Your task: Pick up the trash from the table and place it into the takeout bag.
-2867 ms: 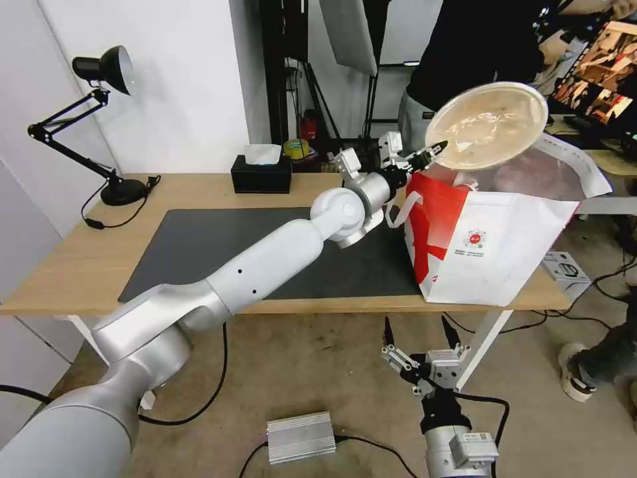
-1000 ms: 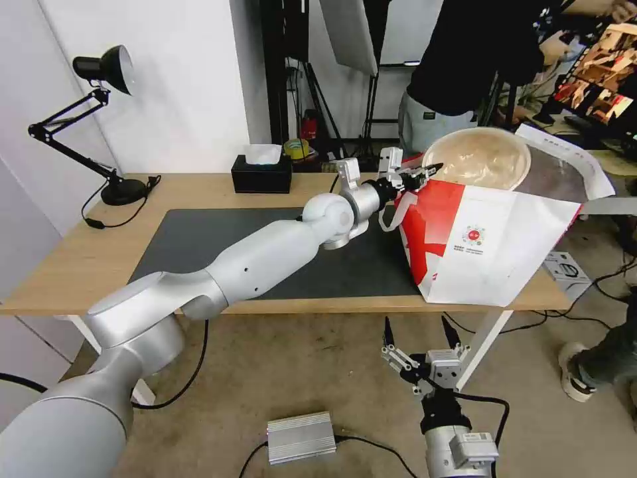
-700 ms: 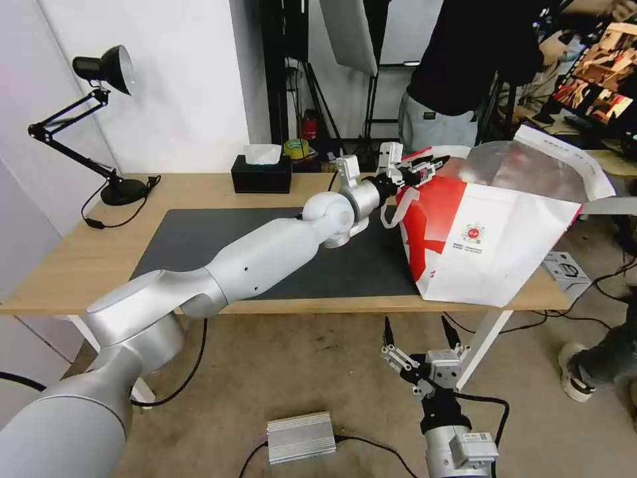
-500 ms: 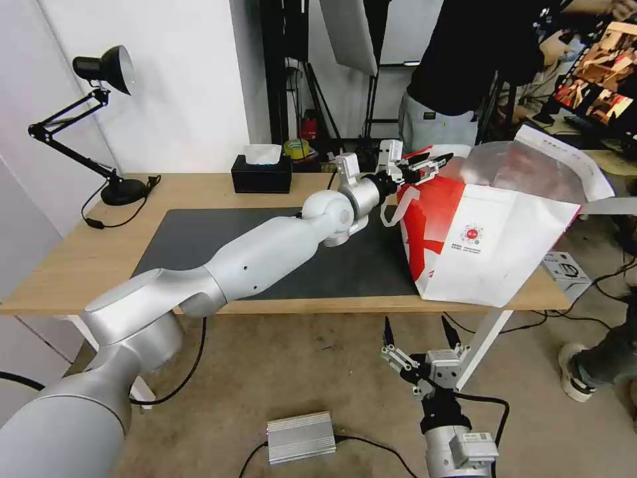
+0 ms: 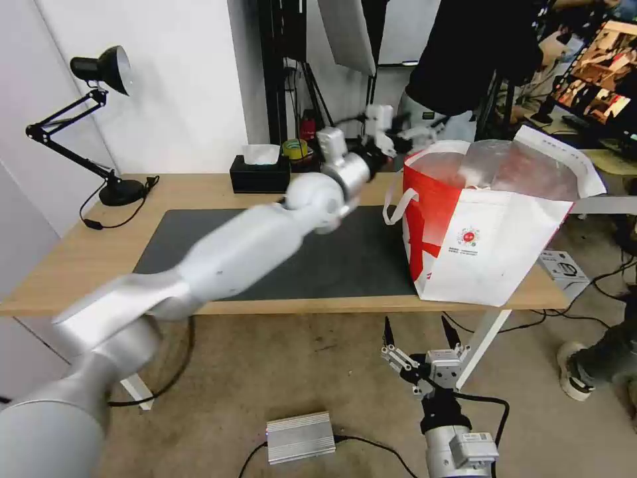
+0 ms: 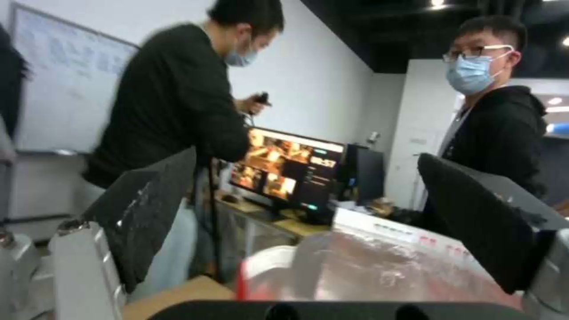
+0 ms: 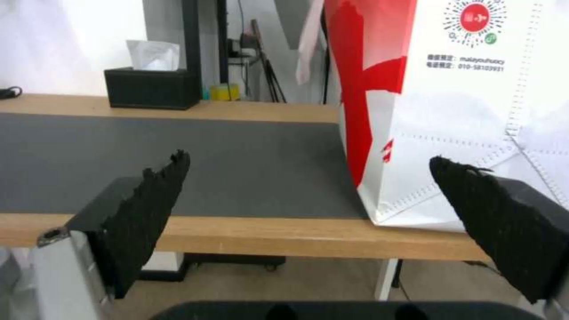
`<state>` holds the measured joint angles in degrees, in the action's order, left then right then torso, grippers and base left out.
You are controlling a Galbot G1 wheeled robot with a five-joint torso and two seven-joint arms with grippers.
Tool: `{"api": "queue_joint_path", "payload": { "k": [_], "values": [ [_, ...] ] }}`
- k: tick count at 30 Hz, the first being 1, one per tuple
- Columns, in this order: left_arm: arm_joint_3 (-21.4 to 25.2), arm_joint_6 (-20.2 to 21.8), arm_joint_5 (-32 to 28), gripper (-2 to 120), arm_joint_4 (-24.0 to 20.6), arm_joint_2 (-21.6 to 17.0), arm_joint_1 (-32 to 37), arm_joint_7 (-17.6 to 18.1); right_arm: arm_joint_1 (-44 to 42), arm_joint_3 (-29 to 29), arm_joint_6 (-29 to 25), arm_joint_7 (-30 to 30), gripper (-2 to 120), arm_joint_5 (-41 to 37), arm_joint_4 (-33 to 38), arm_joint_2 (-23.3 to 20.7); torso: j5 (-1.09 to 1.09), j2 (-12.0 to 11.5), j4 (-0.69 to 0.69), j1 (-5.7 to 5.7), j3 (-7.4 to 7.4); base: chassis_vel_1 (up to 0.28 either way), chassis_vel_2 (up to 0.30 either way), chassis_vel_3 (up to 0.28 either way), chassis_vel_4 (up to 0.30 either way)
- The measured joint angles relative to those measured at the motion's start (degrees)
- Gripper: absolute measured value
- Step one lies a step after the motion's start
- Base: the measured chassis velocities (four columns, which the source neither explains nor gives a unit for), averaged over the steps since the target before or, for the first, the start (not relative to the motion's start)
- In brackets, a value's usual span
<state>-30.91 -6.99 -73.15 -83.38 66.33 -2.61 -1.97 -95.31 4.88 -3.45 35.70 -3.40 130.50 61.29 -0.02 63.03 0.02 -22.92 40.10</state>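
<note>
A black desk lamp (image 5: 99, 70) stands at the far left corner of the long light-wood table (image 5: 79, 255), its cable trailing on the wood. Next along the far edge sits a black tissue box (image 5: 259, 174) with a white tissue poking up. A large dark grey mat (image 5: 199, 232) covers the middle of the tabletop, and no bowls or cup lie on it.

The robot's left arm reaches from the lower left, across the mat, up toward the far side of the table. Its left gripper (image 5: 408, 133) is blurred, raised above the table edge just beside the upper left rim of the takeout bag (image 5: 494, 245). In the left wrist view its two black fingers (image 6: 148, 209) stand wide apart with nothing between them, and the bag's silver foil lining (image 6: 379, 271) lies below and ahead.

The takeout bag stands upright on the right end of the table, partly on the mat, red on its left side and white on the front, with a small round red logo (image 5: 468, 237) and a white strap handle (image 5: 397, 204) hanging at its left. Its mouth is open; what lies inside is too unclear to name.

The right gripper (image 5: 419, 335) is held in front of the table a little above the height of its top, fingers pointing level toward the table and spread, holding nothing. A silver metal box (image 5: 300, 436) lies on the floor nearby.
</note>
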Motion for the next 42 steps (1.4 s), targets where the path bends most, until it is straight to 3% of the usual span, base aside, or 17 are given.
{"api": "queue_joint_path", "payload": {
  "k": [3,4,7,8,12,13,17,18,21,27,32,38,41,42],
  "values": [
    [2.2,-1.0,3.2,100,-6.5,-7.9,4.0,0.6,0.0,0.0,0.0,0.0,100,0.0,0.0,0.0,0.00,0.0,-0.03,0.00,0.00,0.000,0.000,0.000,0.000],
    [2.2,-1.0,3.2,100,-6.5,-7.9,4.0,0.6,0.0,0.0,0.0,0.0,100,0.0,0.0,0.0,0.00,0.0,-0.03,0.00,0.00,0.000,0.000,0.000,0.000],
    [6.7,-2.8,6.9,100,-11.8,-13.9,11.5,1.9,0.0,0.0,0.0,0.0,100,0.0,0.0,0.0,-0.02,0.0,0.02,0.01,0.00,0.000,0.000,0.000,0.000],
    [6.7,-2.8,6.9,100,-11.8,-13.9,11.5,1.9,0.0,0.0,0.0,0.0,100,0.0,0.0,0.0,-0.02,0.0,0.02,0.01,0.00,0.000,0.000,0.000,0.000],
    [15.3,-3.6,13.1,100,-18.3,-18.1,23.5,2.7,0.0,0.0,0.0,0.0,100,0.0,0.0,0.0,0.00,0.0,-0.02,0.00,0.00,0.000,0.000,0.000,0.000],
    [15.3,-3.6,13.1,100,-18.3,-18.1,23.5,2.7,0.0,0.0,0.0,0.0,100,0.0,0.0,0.0,0.00,0.0,-0.02,0.00,0.00,0.000,0.000,0.000,0.000],
    [27.8,-4.2,20.6,100,-25.1,-21.3,41.3,0.2,0.0,0.0,0.0,0.0,100,0.0,0.0,0.0,0.00,0.0,-0.02,0.01,0.00,0.000,0.000,0.000,0.000],
    [27.8,-4.2,20.6,100,-25.1,-21.3,41.3,0.2,0.0,0.0,0.0,0.0,100,0.0,0.0,0.0,0.00,0.0,-0.02,0.01,0.00,0.000,0.000,0.000,0.000],
    [35.5,-5.6,23.9,100,-29.6,-22.0,53.3,-0.2,0.0,0.0,0.0,0.0,100,0.0,0.0,0.0,0.00,0.0,0.00,0.01,0.00,0.000,0.000,0.000,0.000],
    [44.3,-8.9,31.7,100,-35.6,-20.6,68.8,-1.2,0.0,0.0,0.0,0.0,100,0.0,0.0,0.0,0.03,0.0,-0.01,0.01,-0.01,0.000,0.000,0.000,0.000],
    [46.4,-9.6,36.0,100,-37.3,-17.3,73.2,-0.5,0.0,0.0,0.0,0.0,100,0.0,0.0,0.0,0.03,0.0,-0.03,0.01,0.00,0.000,0.000,0.000,0.000],
    [49.1,-10.1,47.5,100,-38.6,-10.7,81.4,2.3,0.0,0.0,0.0,0.0,100,0.0,0.0,0.0,0.02,0.0,-0.02,0.01,0.00,0.000,0.000,0.000,0.000],
    [51.3,-13.6,57.2,100,-38.7,-3.9,88.2,3.7,0.0,0.0,0.0,0.0,100,0.0,0.0,0.0,0.03,0.0,-0.03,0.01,0.00,0.000,0.000,0.000,0.000],
    [51.3,-13.6,57.2,100,-38.7,-3.9,88.2,3.7,0.0,0.0,0.0,0.0,100,0.0,0.0,0.0,0.03,0.0,-0.03,0.01,0.00,0.000,0.000,0.000,0.000]
  ]
}}
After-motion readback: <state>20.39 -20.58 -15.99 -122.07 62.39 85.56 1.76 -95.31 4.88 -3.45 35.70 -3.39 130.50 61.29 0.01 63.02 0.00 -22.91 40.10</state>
